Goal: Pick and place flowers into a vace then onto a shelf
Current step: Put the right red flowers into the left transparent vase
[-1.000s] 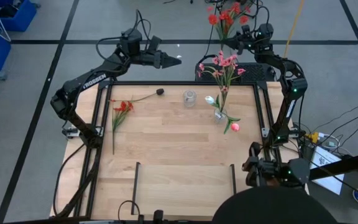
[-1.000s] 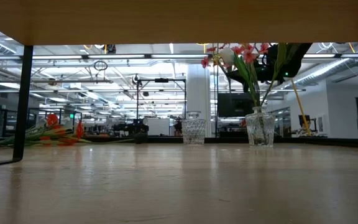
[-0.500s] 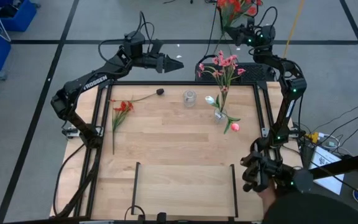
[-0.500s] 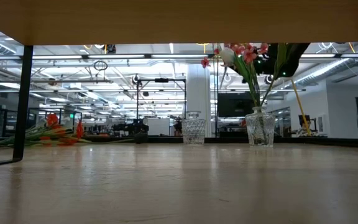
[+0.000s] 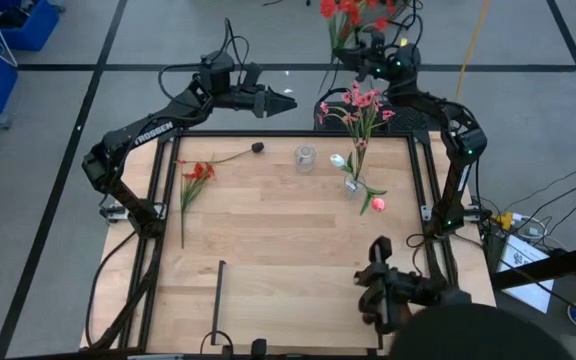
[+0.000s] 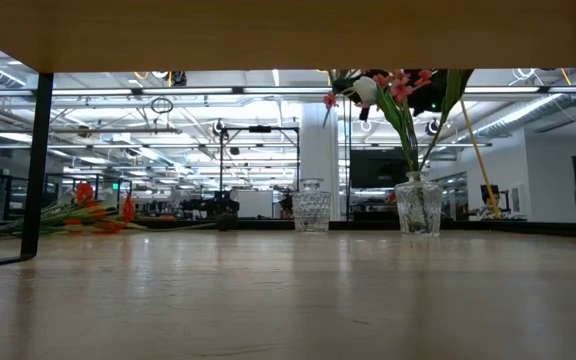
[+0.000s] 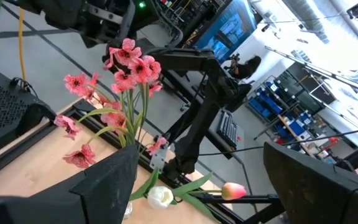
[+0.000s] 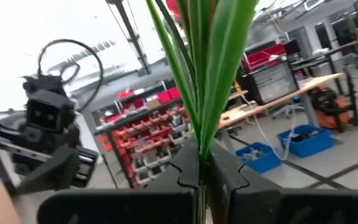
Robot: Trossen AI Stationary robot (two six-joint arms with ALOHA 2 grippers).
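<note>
My right gripper [image 5: 366,52] is raised beyond the table's far edge, shut on a spray of red flowers [image 5: 346,12]. My left gripper [image 5: 286,101] hovers open and level past the far edge, left of the pink blossoms [image 5: 356,100]. Those blossoms stand in a glass vase [image 5: 354,185], along with a white tulip [image 5: 337,160] and a pink-red tulip [image 5: 377,204]. A second small glass vase [image 5: 305,157] stands empty. More red flowers [image 5: 196,175] lie flat on the table at the left. The shelf [image 5: 298,285] lies at the near edge. My right gripper pinches the bundled green stalks and leaves [image 8: 201,140] of the red spray between its two fingers. The leaves run on straight out past the fingertips. The spray is lifted clear of the table, with its blossoms [image 5: 346,12] ahead of the fingers.
In the low view the filled vase [image 6: 418,205] and the empty one [image 6: 311,205] stand at the table's far side. A dark shape of a person [image 5: 458,335] and a dark device [image 5: 383,290] are at the near right corner, by the shelf's right rail.
My right gripper, still shut on the red spray, has swung toward the table's left along the far edge and risen a little, tipping upward. The dark shape at the near right corner has moved left, toward the shelf.
</note>
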